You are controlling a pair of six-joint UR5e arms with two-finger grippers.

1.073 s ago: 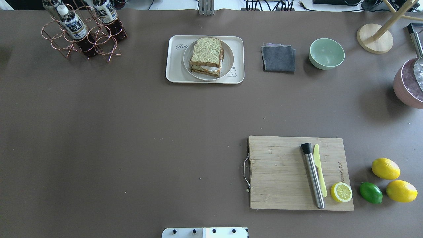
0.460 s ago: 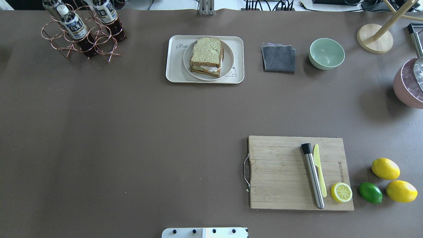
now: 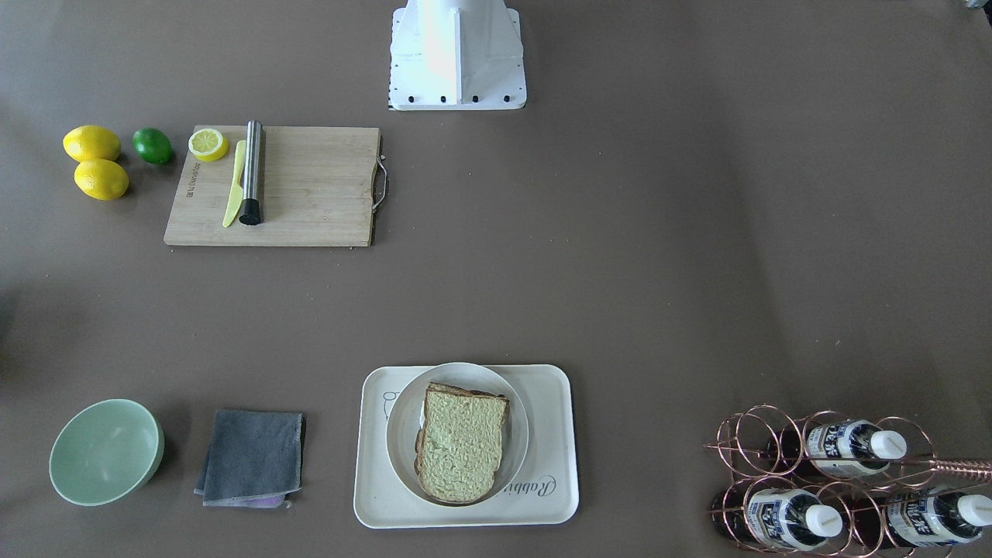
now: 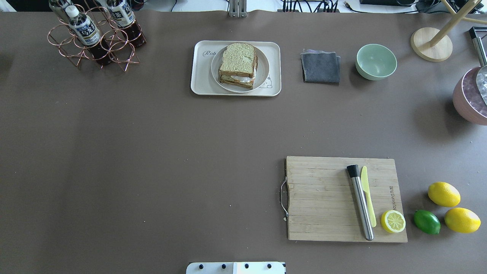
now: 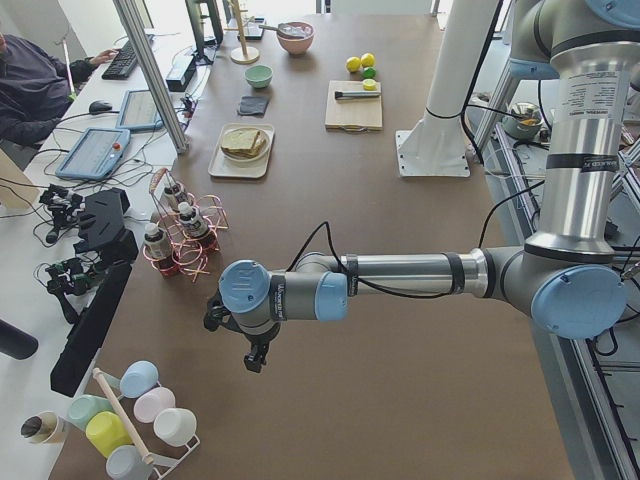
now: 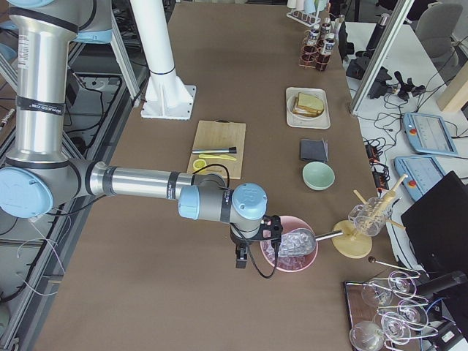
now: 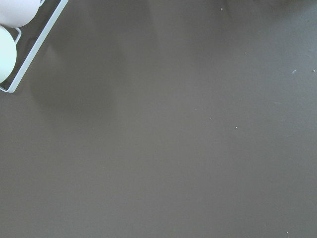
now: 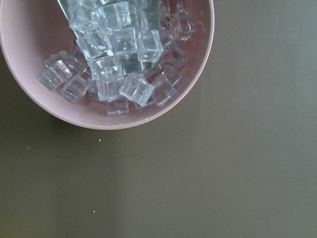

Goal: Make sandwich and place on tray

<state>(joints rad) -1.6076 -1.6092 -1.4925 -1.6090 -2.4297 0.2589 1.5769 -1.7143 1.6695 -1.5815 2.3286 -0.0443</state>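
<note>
The sandwich [image 4: 238, 61] is stacked, two bread slices with white egg showing between them, on a round white plate [image 4: 264, 67] that sits on the cream tray [image 4: 199, 76] at the table's far middle. It also shows in the front-facing view [image 3: 461, 442] on the tray [image 3: 546, 403]. My left gripper [image 5: 255, 357] hangs over bare table far to the left, near a cup rack. My right gripper [image 6: 240, 257] hangs far to the right beside a pink bowl of ice cubes [image 8: 114, 59]. Both are open.
A bamboo cutting board [image 4: 323, 198] carries a steel muddler [image 4: 360, 203], a yellow knife and a lemon half. Lemons and a lime [image 4: 427, 222] lie to its right. A grey cloth [image 4: 320, 67], a green bowl [image 4: 376, 61] and a bottle rack [image 4: 95, 36] stand at the back.
</note>
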